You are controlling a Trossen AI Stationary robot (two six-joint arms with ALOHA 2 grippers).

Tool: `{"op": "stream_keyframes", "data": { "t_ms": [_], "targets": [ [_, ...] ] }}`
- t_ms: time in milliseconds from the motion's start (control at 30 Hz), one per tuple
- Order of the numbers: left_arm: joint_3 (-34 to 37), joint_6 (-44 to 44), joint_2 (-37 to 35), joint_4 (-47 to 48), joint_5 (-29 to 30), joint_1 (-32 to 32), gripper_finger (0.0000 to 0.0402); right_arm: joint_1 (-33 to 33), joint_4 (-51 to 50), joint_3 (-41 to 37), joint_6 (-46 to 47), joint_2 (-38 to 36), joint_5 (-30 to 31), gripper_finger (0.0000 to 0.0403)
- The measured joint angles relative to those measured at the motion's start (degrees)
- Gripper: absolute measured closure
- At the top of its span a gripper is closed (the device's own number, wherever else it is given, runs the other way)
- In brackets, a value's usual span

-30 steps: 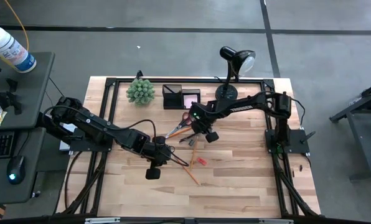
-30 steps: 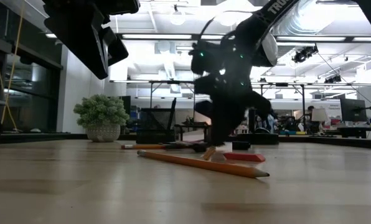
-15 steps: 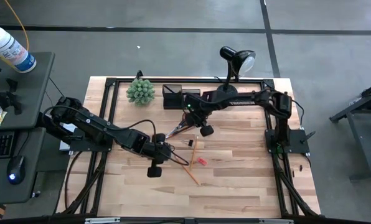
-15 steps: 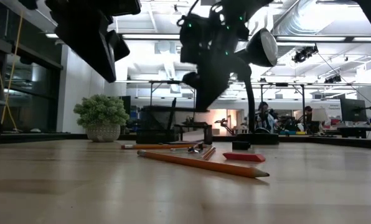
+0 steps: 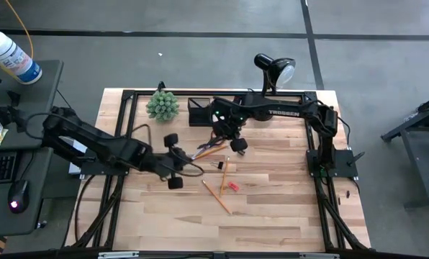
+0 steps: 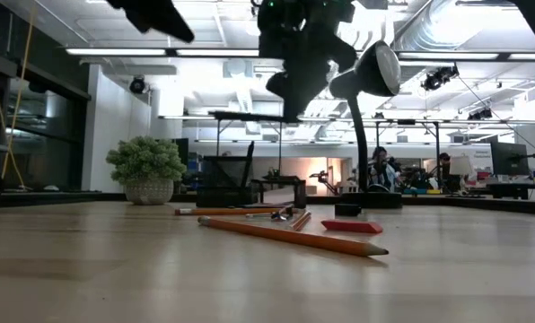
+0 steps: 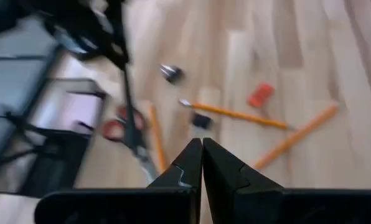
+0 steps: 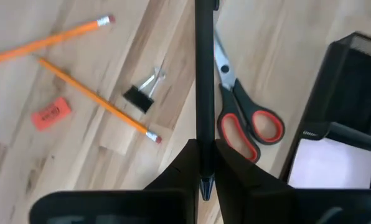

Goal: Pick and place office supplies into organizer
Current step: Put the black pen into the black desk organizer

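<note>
Gripping a dark pen (image 8: 204,93), the right gripper (image 8: 203,163) hovers beside the organizer (image 5: 209,112); left gripper (image 7: 201,163) closed.

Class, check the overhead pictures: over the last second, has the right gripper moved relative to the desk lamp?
Yes. The right gripper, shut on a dark pen, has moved toward the table's far edge, nearer the organizer left of the desk lamp.

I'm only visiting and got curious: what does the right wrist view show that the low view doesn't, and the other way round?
Only the right wrist view shows the scissors and the pink pad in the organizer. Only the low view shows the plant, the lamp and the room behind. Both show pencils, the red eraser and the clip.
</note>
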State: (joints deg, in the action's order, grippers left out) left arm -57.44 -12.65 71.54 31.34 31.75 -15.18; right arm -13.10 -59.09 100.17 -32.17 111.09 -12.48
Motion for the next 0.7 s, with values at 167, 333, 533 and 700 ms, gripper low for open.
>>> {"op": "stream_keyframes", "data": {
  "t_ms": [167,333,533,700],
  "targets": [
    [-0.01,6.49,-5.70,-3.07,13.32,-2.52,0.0399,0.13,-2.02,4.44,2.96,0.00,-1.38,0.0377],
    [-0.03,12.92,-8.66,-6.35,22.73,-2.86,0.0399,0.13,-2.83,9.29,6.67,-0.04,-3.09,0.0375],
    [0.05,16.59,-10.27,-6.25,23.54,-2.95,0.0398,0.14,-2.75,15.35,8.92,-0.07,-4.20,0.0379],
    [0.03,21.39,-13.12,-10.09,25.49,-2.92,0.0399,-0.13,-2.58,19.22,9.43,-0.09,-3.03,0.0372]
  ]
}}
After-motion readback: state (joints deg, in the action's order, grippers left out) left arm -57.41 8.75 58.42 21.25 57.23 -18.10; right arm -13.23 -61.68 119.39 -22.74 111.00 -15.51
